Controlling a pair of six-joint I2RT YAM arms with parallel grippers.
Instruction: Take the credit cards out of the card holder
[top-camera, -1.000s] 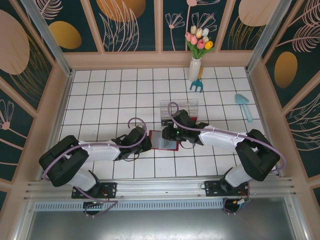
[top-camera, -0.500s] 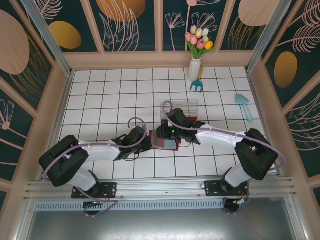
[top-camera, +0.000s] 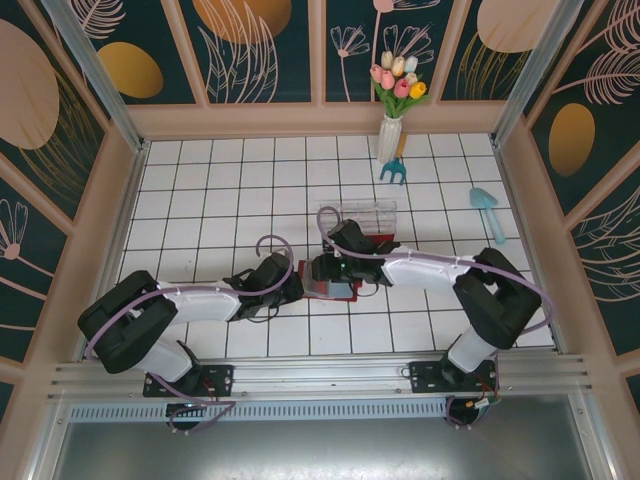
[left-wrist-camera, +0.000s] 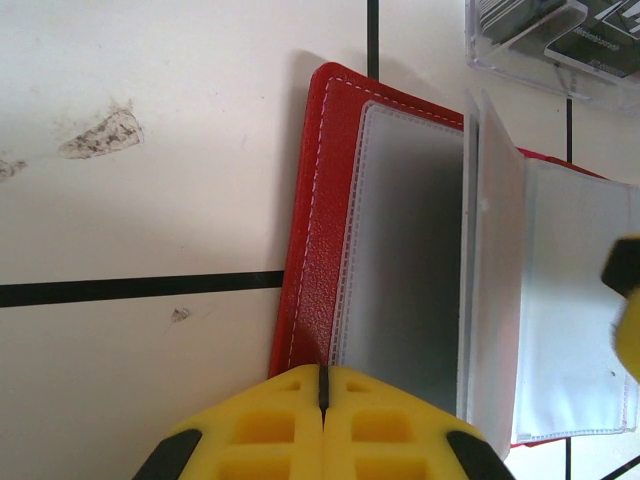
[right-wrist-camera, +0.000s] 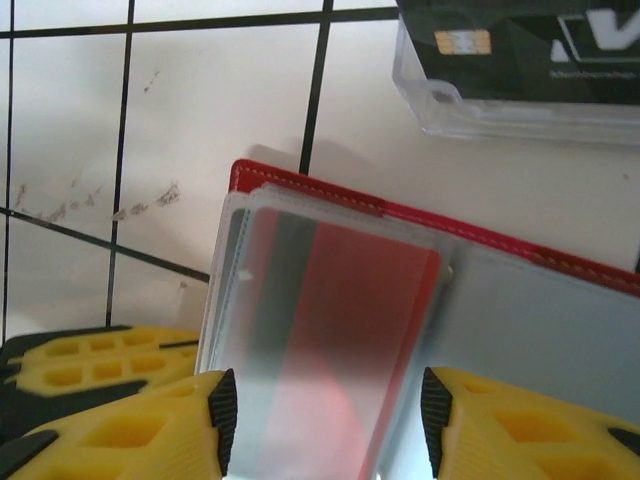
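Top view: white tiled bench (top-camera: 200, 200) and two arms. One small flat dark red folding card holder (top-camera: 335, 290) lies open near the middle, left fingers (top-camera: 288, 283) at its left edge and right fingers (top-camera: 322, 268) over it. One clear plastic compartment box (top-camera: 365, 215) sits just behind. Further back are one white vase of tulips (top-camera: 390, 138), one blue hand rake (top-camera: 393, 172) and one light blue trowel (top-camera: 487, 210).

Left wrist: yellow left fingers (left-wrist-camera: 260, 430) pressed together, tips on the card holder's (left-wrist-camera: 310, 250) red cover edge. Three clear sleeves counted, the middle one standing up.

Right wrist: two yellow right fingers (right-wrist-camera: 470, 420) spread, one sleeve with one red card (right-wrist-camera: 345, 330) between them. Box (right-wrist-camera: 500, 110) behind holds one black chip card (right-wrist-camera: 520, 50).
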